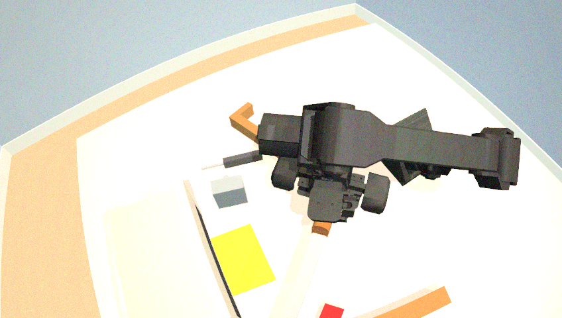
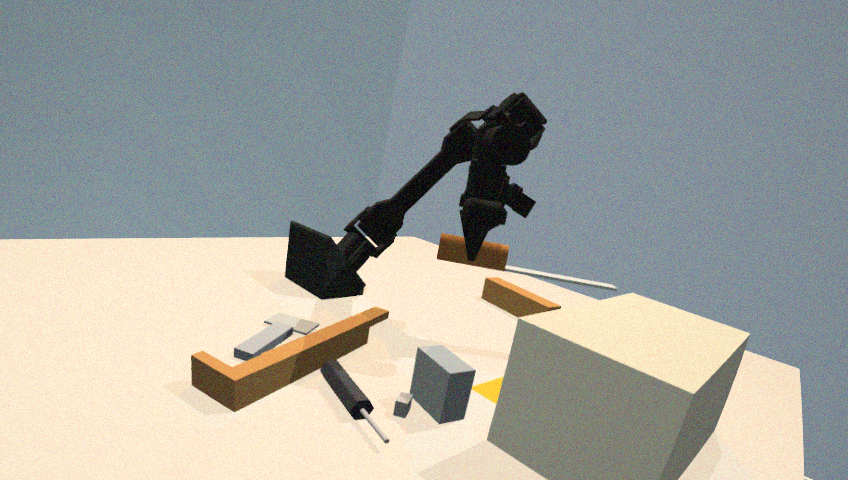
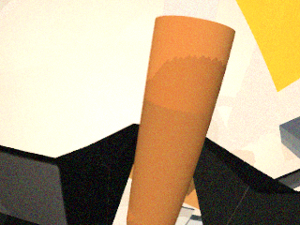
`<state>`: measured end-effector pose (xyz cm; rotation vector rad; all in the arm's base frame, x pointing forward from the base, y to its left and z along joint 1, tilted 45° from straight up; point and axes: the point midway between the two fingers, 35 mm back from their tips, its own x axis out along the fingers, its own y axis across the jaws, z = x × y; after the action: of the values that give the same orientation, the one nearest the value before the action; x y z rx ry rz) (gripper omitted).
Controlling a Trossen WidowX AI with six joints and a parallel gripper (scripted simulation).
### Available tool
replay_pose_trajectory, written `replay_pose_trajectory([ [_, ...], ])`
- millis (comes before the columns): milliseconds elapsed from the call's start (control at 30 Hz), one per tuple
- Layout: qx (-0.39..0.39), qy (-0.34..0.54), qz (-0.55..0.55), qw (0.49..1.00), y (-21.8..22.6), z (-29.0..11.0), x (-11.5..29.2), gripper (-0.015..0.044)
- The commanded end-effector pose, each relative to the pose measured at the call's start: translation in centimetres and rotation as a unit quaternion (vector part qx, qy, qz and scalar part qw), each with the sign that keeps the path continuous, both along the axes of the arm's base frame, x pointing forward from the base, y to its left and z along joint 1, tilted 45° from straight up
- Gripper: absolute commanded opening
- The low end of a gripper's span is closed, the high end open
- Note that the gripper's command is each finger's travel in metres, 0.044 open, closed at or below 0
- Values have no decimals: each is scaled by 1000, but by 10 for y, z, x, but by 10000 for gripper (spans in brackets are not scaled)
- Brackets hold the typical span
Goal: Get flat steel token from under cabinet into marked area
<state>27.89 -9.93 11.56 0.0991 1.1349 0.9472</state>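
Note:
My gripper (image 1: 329,214) (image 2: 473,254) (image 3: 165,135) is shut on the orange cylindrical handle (image 1: 320,228) (image 2: 453,248) (image 3: 182,119) of a tool with a long thin white rod (image 1: 299,267) (image 2: 562,277). It holds the tool just above the table, and the rod points toward the right of the yellow marked area (image 1: 241,258) (image 2: 491,389) (image 3: 276,19). The cream cabinet (image 1: 150,252) (image 2: 618,380) stands beside that area, with a dark gap (image 1: 215,256) along its bottom front. The steel token is not visible in any view.
An orange L-shaped bar (image 1: 241,117) (image 2: 279,362), a dark cylinder with a thin pin (image 1: 241,159) (image 2: 345,381), a grey block (image 1: 228,191) (image 2: 443,381), a small grey cube (image 2: 402,405) and a grey T-shaped piece (image 2: 267,336) lie near the arm's base. An orange bar (image 1: 413,305) (image 2: 517,296) and a red block (image 1: 330,311) lie beyond the marked area.

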Motion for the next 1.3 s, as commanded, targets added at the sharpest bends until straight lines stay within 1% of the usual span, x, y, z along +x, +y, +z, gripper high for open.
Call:
replay_pose_trajectory([
  [0, 4, 8, -14, 1000, -1, 1, 0, 0],
  [1267, 18, 110, -121, 986, -1, 1, 0, 0],
])
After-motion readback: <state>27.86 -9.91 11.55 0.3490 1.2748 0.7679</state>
